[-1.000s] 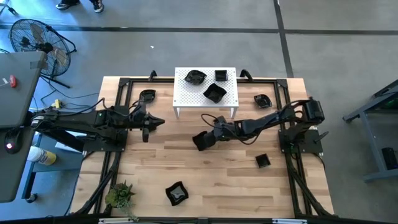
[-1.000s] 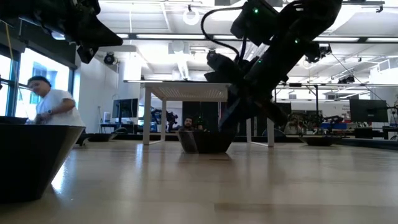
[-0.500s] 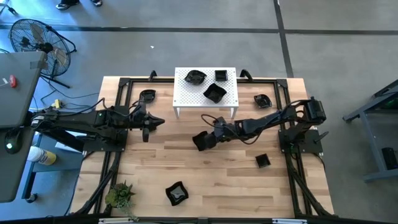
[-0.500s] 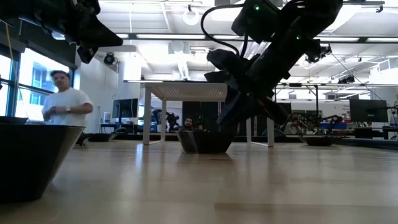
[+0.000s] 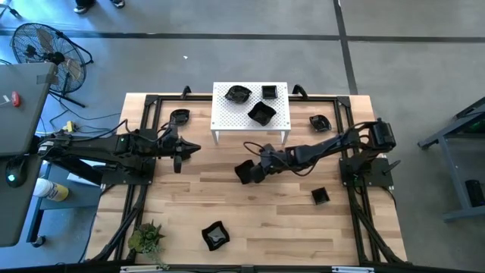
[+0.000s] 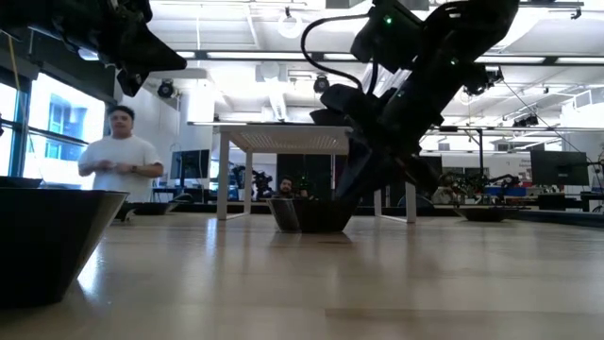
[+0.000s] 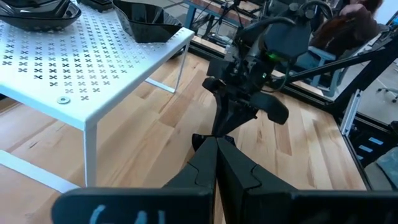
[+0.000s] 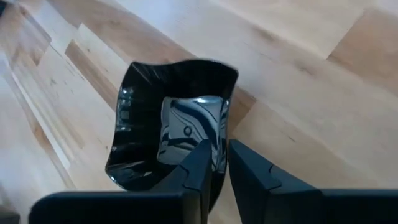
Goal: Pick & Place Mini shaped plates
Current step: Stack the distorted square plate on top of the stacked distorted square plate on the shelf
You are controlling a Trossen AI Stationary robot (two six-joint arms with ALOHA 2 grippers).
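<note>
While the left gripper (image 5: 187, 149) hangs clenched at centre-left, the right gripper (image 5: 250, 171) straddles the wavy rim of a glossy black dish (image 5: 244, 172) resting on pale wood planks (image 5: 265, 212) mid-frame.

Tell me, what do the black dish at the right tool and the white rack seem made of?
Wavy-edged black dish: probably glazed ceramic or glossy plastic; it mirrors bright highlights. White perforated rack: likely painted sheet metal; thin, matte, with punched cross-shaped holes.
</note>
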